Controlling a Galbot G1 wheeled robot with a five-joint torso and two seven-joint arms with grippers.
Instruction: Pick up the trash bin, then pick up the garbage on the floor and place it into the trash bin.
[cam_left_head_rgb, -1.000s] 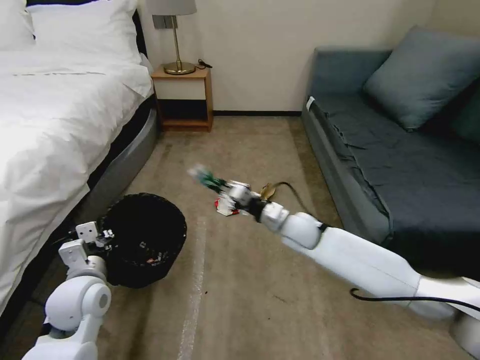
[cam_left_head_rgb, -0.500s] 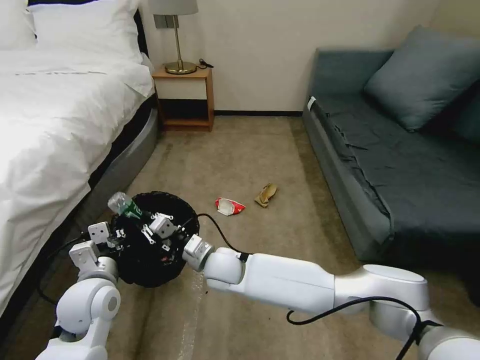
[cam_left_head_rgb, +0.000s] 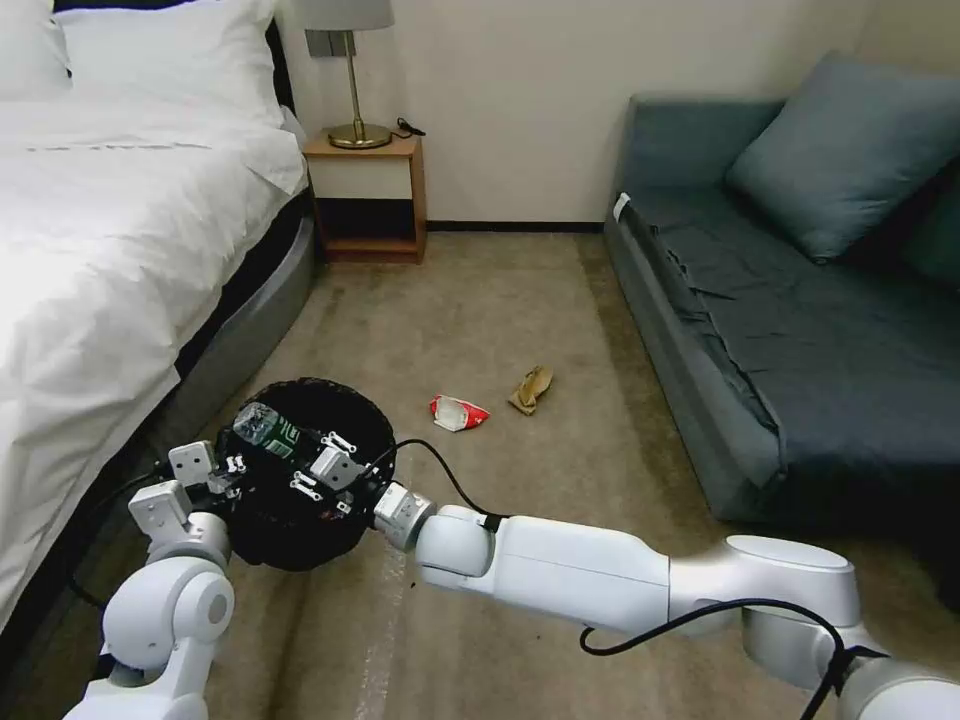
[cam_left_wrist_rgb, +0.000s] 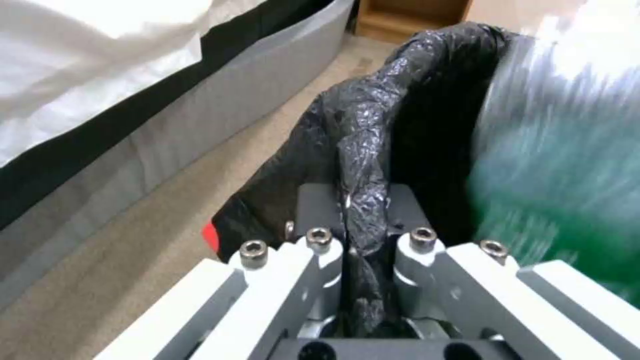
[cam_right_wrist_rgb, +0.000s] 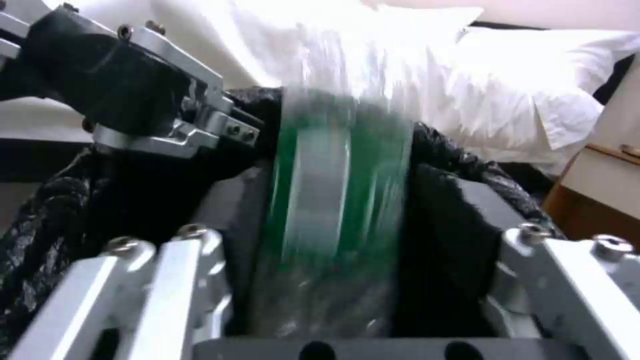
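Since half a second ago our clear plastic bottle with the green label (cam_left_head_rgb: 262, 426) has dropped from above the rim into the mouth of the round black trash bin with its black bag liner (cam_left_head_rgb: 345, 398). Our right gripper (cam_left_head_rgb: 322, 468) hovers over the opening, jaws apart, the bottle blurred between them. Our left gripper (cam_left_wrist_rgb: 363, 235) has its jaws clamped on the bin's lined rim beside the white bed (cam_left_head_rgb: 110, 220). Farther out on the carpet lie a red-white packet (cam_left_head_rgb: 458, 412) and a tan paper wad (cam_left_head_rgb: 531, 388).

Right end effector (cam_left_head_rgb: 318, 470) over trash bin (cam_left_head_rgb: 350, 520) — bottle (cam_left_head_rgb: 262, 426) inside.
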